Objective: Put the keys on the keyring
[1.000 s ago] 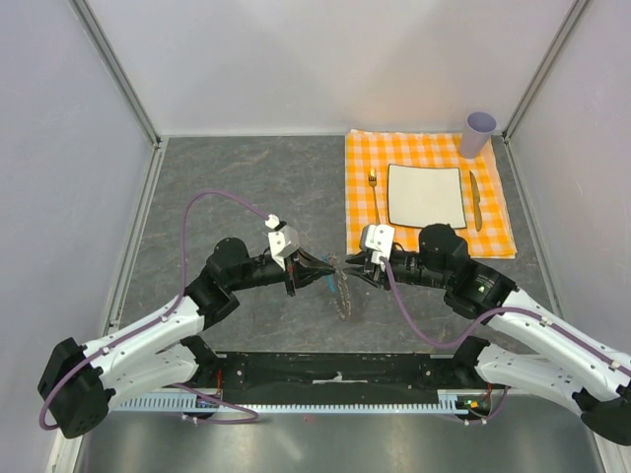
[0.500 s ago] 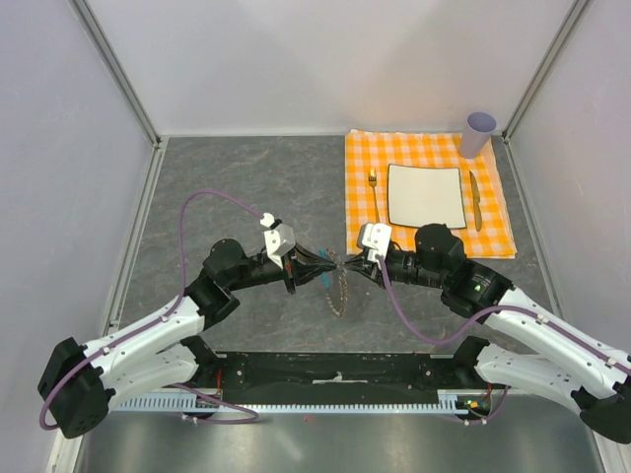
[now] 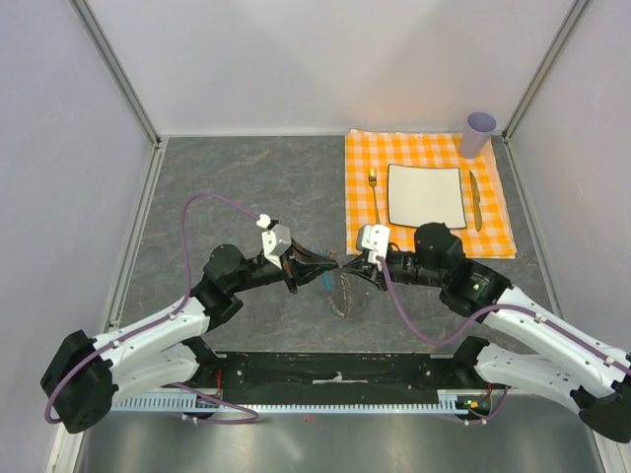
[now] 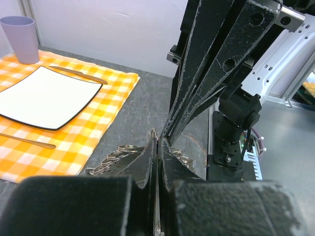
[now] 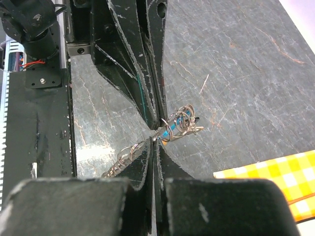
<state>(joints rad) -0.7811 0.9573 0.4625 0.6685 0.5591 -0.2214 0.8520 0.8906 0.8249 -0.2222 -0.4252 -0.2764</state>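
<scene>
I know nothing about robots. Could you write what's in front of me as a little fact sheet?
Left gripper: shut, pinching the keyring at its tips
Right gripper: shut, tip to tip with the left one, pinching the same keyring
Keyring: chain of metal rings with a blue tag, hanging from where the tips meet
Keys: cannot be told apart from the chain
Table: dark grey
Place setting: plate, fork, knife and cup on a checked cloth, untouched
</scene>
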